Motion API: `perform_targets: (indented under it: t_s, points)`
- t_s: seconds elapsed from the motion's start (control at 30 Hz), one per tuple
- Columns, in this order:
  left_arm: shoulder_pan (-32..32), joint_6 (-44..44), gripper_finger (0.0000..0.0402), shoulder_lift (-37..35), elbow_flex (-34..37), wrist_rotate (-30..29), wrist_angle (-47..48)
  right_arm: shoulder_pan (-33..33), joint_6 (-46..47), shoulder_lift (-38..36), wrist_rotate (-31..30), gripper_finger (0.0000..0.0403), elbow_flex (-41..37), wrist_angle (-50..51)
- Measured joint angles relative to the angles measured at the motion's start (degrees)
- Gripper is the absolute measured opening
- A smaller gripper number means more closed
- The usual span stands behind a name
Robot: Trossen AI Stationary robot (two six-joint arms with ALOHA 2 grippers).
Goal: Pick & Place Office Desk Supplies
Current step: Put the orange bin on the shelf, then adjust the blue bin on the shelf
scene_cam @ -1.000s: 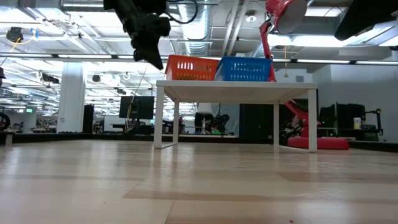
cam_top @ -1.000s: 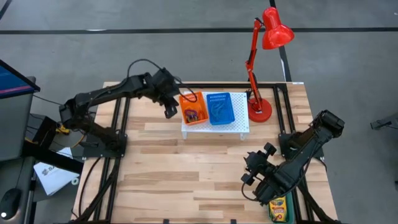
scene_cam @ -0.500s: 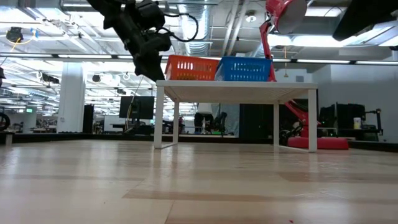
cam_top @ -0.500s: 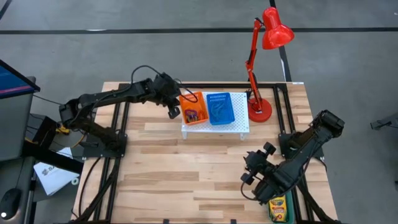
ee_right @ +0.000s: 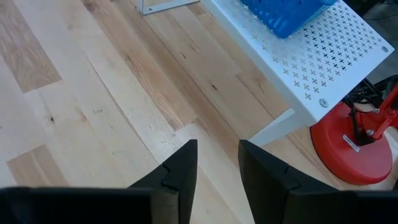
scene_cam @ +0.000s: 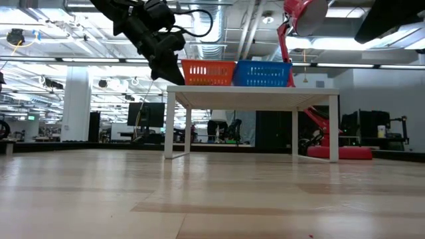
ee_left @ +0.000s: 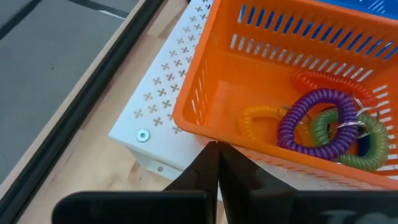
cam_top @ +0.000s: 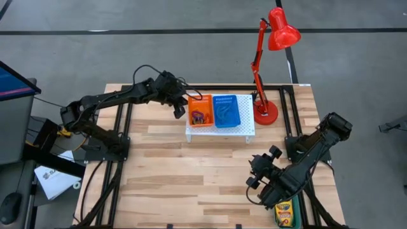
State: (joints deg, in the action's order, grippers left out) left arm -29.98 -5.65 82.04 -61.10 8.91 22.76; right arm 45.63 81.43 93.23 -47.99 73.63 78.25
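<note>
The left pincer (ee_left: pixel 216 180), pressed together and empty, sits against the orange basket (ee_left: pixel 211 106) on the white stand (ee_left: pixel 163 134), likely nudging it square. Coiled loops (ee_left: pixel 317 121) lie inside. The right pincer (ee_right: pixel 216 167), spread and empty, waits over the worktop (ee_right: pixel 93 112) near a crayon box (cam_top: pixel 285 212).

You have two baskets on one white perforated stand (cam_top: pixel 219 130): an orange basket (cam_top: pixel 200 109) and a blue basket (cam_top: pixel 225 109). Just ahead of the left arm's jaws, the orange basket holds five coil loops: one orange (ee_left: pixel 329 83), one yellow (ee_left: pixel 261 121), one purple (ee_left: pixel 317 118), one green (ee_left: pixel 354 144), one blue, mostly hidden. One crayon box (cam_top: pixel 285 212) shows beside the right arm's jaws. One red lamp (cam_top: pixel 270 57).
</note>
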Motion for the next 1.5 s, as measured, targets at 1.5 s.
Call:
perform_targets:
  t_s: [1.5]
  points:
    - [8.57,0.43,0.0,-13.42,3.78,-11.92,5.04,-39.72,-13.54,-15.1,1.28,0.0113,-0.63,-4.23]
